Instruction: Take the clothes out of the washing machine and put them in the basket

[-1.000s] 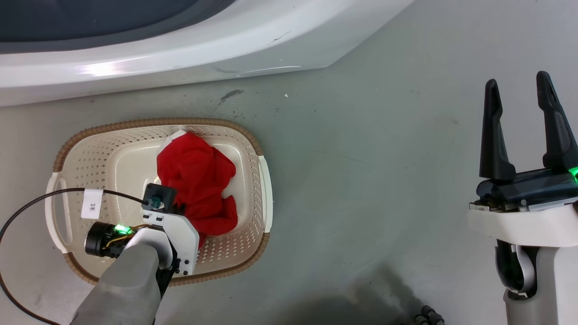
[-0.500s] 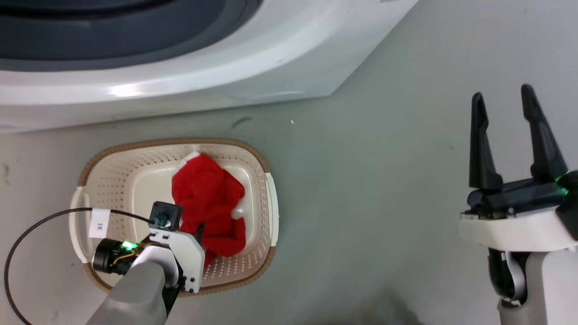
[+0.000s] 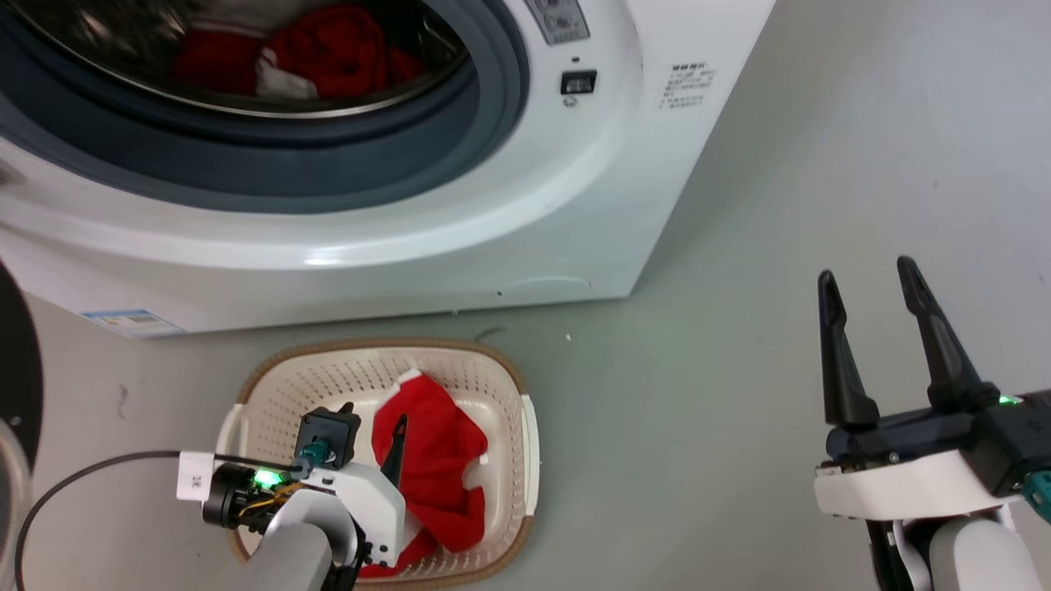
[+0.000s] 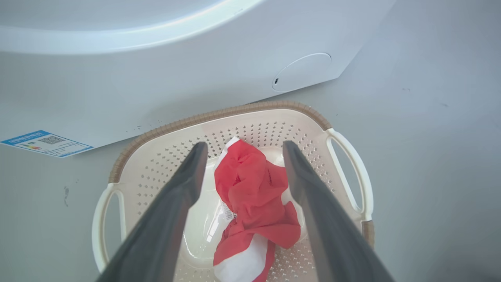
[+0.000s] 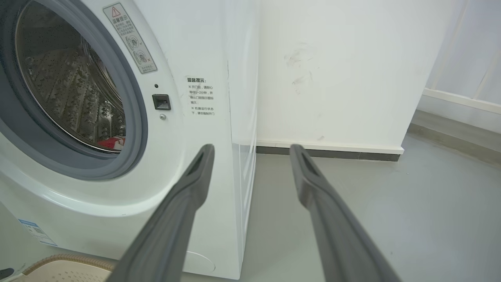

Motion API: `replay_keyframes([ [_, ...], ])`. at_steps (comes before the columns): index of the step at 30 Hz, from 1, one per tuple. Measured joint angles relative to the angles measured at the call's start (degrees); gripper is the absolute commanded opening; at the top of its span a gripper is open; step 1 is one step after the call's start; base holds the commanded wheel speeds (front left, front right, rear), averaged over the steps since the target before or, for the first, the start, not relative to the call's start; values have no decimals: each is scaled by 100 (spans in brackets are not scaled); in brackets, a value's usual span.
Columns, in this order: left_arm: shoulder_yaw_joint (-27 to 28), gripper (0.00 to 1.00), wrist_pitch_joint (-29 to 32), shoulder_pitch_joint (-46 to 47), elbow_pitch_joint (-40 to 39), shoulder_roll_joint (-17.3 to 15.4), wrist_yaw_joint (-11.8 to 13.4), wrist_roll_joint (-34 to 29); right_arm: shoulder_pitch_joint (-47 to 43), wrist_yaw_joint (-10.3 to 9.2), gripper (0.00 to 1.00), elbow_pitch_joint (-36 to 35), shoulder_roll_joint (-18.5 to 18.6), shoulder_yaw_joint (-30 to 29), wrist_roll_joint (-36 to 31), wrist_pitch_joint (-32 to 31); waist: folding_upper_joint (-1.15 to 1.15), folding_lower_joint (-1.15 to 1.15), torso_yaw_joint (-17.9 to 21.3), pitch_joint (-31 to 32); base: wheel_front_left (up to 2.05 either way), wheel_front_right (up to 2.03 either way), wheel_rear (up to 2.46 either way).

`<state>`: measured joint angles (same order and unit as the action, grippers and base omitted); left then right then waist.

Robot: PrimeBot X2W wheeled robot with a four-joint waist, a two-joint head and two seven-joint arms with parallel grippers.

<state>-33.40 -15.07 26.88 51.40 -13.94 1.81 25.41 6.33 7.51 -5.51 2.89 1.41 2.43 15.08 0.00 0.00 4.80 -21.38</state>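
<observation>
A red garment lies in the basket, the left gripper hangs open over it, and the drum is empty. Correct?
Not quite: the drum is not empty; the head view shows red clothes inside. The garment, basket and open left gripper are as stated.

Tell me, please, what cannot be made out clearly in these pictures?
The clothes in the drum: head view, the top edge cuts the drum, so how many remain is unclear.
The basket, near rim: head view, the left arm hides it.
The printed label on the washing machine: head view, too small to read.
The door: head view, cut off by the left edge.
</observation>
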Motion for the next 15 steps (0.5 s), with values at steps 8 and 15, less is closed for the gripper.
replay_keyframes([
  [8,1091,100,0,-840,-1596,45,227,-563,-339,0,100,48,1,4,-35,0,0,-1,-180,694,0,0,0],
  [15,2161,100,0,-1572,-2710,341,281,-978,-530,0,100,70,1,42,-35,0,0,-1,-239,1070,0,0,0],
])
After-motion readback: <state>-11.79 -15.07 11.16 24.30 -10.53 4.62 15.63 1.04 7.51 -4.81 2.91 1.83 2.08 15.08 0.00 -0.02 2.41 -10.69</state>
